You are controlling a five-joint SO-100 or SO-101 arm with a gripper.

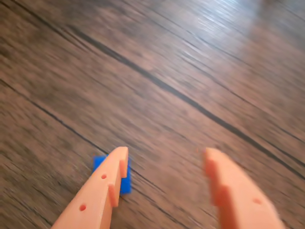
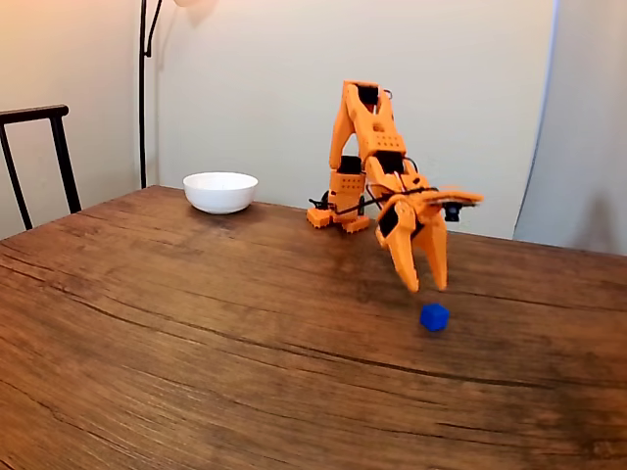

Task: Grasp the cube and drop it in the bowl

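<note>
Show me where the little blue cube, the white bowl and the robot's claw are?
cube (image 2: 434, 316), fixed view, its front face.
bowl (image 2: 220, 196), fixed view, its outer wall.
gripper (image 2: 427, 287), fixed view, between its fingertips.

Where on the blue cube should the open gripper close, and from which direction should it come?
Across two opposite side faces of the cube, coming down from above: it sits flat and alone on the table. In the wrist view the cube lies partly behind the left finger, so the gripper probably needs shifting until the cube sits between the open jaws.

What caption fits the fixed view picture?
Orange gripper hangs open above the blue cube; white bowl waits behind.
</note>
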